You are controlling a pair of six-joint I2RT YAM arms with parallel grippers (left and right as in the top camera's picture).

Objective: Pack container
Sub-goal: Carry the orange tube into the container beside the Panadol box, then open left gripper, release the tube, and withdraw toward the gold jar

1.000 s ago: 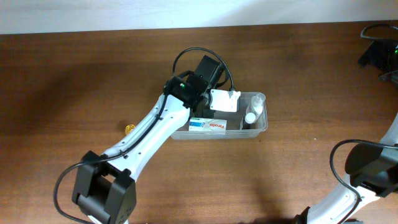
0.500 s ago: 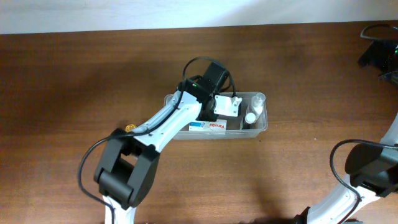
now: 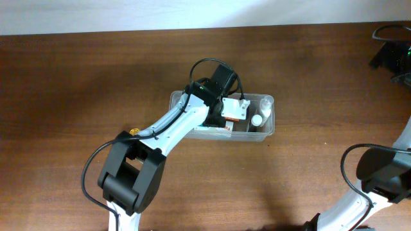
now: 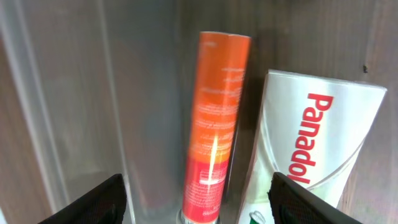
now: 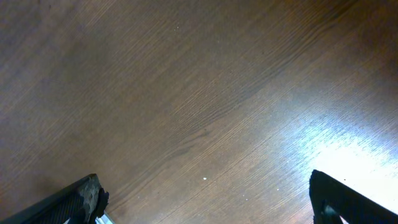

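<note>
The container is a clear rectangular tub at the table's middle. Its see-through wall fills the left of the left wrist view. An orange and red tube lies lengthwise on its floor, next to a white Panadol box. My left gripper hangs open just above the tube, one jaw on each side and neither touching it. From overhead, the left gripper is inside the tub. My right gripper stands wide open over bare wood, holding nothing.
A small white bottle and a clear bottle sit at the tub's right end. A small yellow thing lies on the table left of the tub. Dark equipment stands at the far right. The right arm is at the lower right.
The left arm swung its elbow to the right and lowered the gripper into the tub. Its jaws then opened, and the orange tube lies free between them. The right arm stayed still.
</note>
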